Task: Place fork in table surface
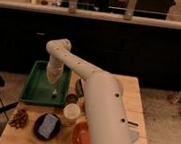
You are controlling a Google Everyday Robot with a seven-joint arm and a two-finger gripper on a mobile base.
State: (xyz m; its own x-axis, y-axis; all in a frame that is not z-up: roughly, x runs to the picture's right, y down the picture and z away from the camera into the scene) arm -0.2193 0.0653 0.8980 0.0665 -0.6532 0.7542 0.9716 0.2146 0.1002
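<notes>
Nearest, bowl (pixel 81 136) and cup (pixel 71 113) crowd the table (pixel 132 96) front, so bare wood lies past the arm (pixel 102 106). Further back, gripper (pixel 55 88) hangs tip-down over tray (pixel 32 89); pale sliver at its tip is probably the fork (pixel 54 94), grip state can't tell, not on table yet

Gripper (pixel 55 88): hung over green tray (pixel 32 92), worktop (pixel 135 100) left rear. In front of tray: pale cup (pixel 71 113), dark bowl (pixel 37 125) holding blue item (pixel 49 124), orange bowl (pixel 79 135), brown cluster (pixel 19 118) leftmost.
</notes>
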